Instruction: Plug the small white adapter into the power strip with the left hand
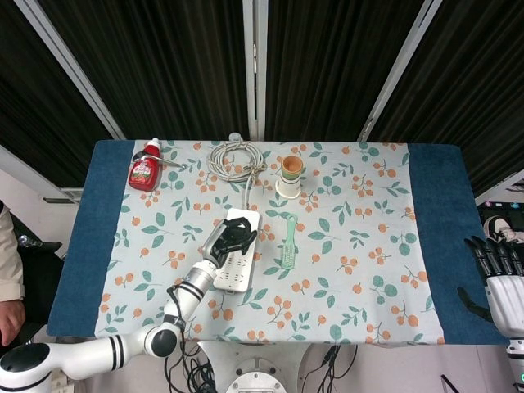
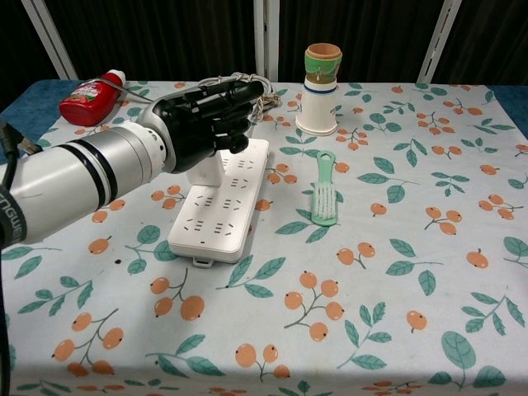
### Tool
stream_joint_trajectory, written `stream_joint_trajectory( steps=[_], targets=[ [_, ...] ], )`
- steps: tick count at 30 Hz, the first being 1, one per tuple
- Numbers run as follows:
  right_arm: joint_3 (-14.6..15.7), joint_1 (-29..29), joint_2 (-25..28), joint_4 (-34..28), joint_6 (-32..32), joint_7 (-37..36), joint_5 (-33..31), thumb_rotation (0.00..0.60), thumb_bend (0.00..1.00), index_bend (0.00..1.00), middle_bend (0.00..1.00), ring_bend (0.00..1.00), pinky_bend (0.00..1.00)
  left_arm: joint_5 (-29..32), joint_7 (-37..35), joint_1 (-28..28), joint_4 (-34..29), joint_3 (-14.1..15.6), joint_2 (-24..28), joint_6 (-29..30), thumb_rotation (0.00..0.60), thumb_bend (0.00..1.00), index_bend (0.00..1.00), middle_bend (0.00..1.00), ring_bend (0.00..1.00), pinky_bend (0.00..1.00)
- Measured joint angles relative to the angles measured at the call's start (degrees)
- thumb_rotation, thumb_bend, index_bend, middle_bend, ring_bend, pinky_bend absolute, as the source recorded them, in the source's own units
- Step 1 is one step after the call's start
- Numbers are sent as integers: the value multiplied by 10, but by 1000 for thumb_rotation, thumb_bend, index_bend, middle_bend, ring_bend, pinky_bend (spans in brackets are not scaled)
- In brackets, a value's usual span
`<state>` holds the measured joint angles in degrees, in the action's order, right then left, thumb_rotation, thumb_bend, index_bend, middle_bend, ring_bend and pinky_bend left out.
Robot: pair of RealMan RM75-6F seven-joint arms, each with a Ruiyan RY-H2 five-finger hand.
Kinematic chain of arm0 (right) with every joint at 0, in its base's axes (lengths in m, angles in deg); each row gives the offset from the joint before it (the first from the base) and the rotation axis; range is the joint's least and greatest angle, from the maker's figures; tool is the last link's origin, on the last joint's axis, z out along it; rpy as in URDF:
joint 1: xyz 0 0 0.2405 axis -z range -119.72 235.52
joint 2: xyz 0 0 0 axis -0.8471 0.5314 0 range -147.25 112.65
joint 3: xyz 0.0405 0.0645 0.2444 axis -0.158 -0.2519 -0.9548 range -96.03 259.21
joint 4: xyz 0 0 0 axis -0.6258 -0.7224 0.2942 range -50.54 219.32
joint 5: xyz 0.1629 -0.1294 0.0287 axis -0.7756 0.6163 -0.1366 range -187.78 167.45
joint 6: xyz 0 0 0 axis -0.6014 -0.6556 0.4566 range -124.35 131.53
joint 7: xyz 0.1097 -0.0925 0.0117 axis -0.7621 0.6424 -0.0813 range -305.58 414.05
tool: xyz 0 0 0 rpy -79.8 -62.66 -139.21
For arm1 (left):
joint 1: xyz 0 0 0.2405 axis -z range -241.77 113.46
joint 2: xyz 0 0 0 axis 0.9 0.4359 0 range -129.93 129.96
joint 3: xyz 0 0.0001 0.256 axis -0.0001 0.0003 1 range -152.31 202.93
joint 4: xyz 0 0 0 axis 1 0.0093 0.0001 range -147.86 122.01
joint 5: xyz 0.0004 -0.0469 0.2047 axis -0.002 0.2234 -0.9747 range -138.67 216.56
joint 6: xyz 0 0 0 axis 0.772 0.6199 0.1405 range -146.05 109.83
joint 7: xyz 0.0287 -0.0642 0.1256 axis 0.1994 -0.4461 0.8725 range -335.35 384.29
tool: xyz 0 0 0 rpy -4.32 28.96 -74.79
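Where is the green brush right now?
In the chest view the green brush lies flat on the tablecloth, just right of the power strip and in front of the cups.

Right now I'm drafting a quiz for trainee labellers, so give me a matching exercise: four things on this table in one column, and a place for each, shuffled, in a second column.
Things:
1. red bottle
2. green brush
3. stacked cups
4. left hand

Places:
A. lying flat just right of the power strip
B. over the strip's far half, at the white adapter
C. on its side at the far left corner
D. upright at the far edge, right of the coiled cable

Pairs: 1-C, 2-A, 3-D, 4-B
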<state>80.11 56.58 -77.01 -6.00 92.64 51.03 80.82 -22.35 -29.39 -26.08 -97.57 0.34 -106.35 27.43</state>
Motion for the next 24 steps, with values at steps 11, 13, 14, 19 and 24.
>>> stream_joint_trajectory(
  steps=[11, 13, 14, 19, 24],
  targets=[
    [0, 1, -1, 5, 1, -6, -1, 600, 219, 0, 66, 0, 0, 2, 7, -1, 9, 0, -6, -13, 600, 560, 823, 879, 787, 789],
    [0, 1, -1, 5, 1, -5, 0, 600, 219, 0, 66, 0, 0, 2, 7, -2, 10, -1, -7, -14, 600, 560, 823, 879, 787, 789],
    [0, 1, -2, 5, 1, -5, 0, 600, 219, 0, 66, 0, 0, 2, 7, -3, 10, -1, -7, -15, 600, 560, 823, 879, 787, 789],
    [0, 1, -2, 4, 1, -4, 0, 600, 219, 0, 66, 0, 0, 0, 4, -6, 4, -9, -5, -12, 600, 560, 822, 877, 786, 785],
    [-1, 2, -1, 3, 4, -4, 0, 600, 219, 0, 66, 0, 0, -22, 2, -11, -24, -22, 11, 3, 600, 557, 798, 838, 750, 751]
  ],
)
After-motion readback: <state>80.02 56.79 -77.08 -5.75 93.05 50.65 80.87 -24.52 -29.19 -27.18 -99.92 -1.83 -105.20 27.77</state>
